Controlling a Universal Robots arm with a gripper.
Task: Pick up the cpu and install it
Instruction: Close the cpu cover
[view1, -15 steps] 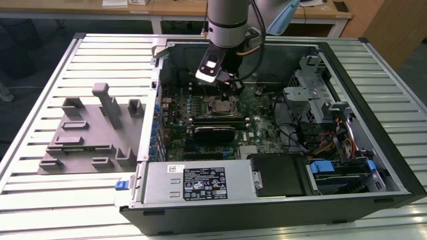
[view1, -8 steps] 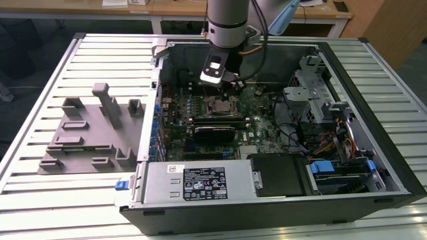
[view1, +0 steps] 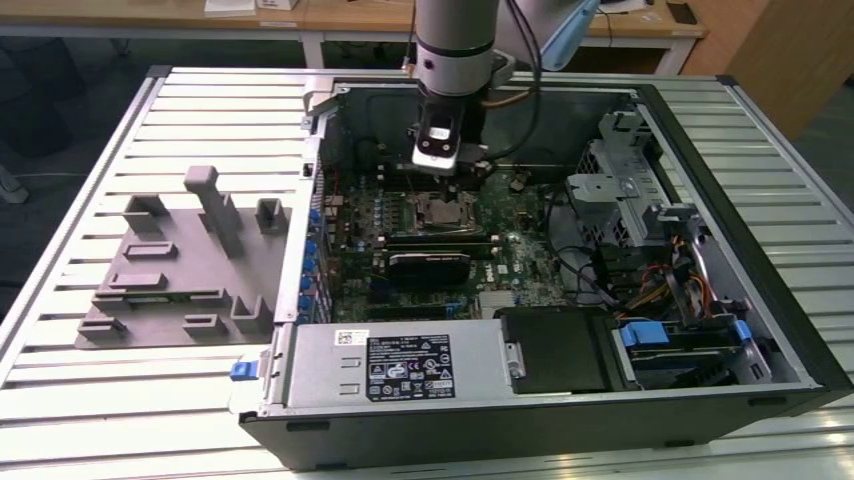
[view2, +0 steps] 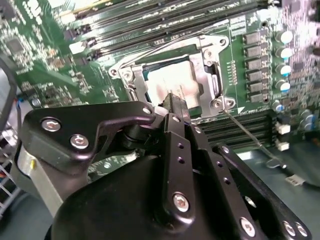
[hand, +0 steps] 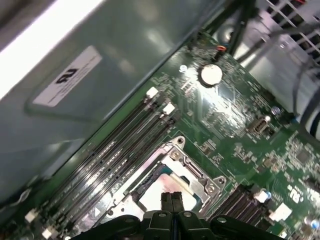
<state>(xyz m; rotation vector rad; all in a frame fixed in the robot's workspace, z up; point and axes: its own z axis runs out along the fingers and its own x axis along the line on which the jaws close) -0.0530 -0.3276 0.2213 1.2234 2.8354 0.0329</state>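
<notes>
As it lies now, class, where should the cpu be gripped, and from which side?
Probably by two opposite rim edges, from straight above: the cpu lies flat in the socket, whose raised metal surround looks likely to block a sideways approach.

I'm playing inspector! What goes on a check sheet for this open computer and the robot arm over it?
Surface: ribbed metal table carrying an open computer case.
Job's things: cpu lies flat inside the motherboard socket.
Clutter: grey slotted fixture on the table, at the exterior view's left of the case.
Grippers: gripper has its fingers together over the cpu and holds nothing; whether it touches the cpu is unclear.
Cables: orange, yellow and black wires inside the case, at the exterior view's right.
Surroundings: wooden desks behind the table.
</notes>
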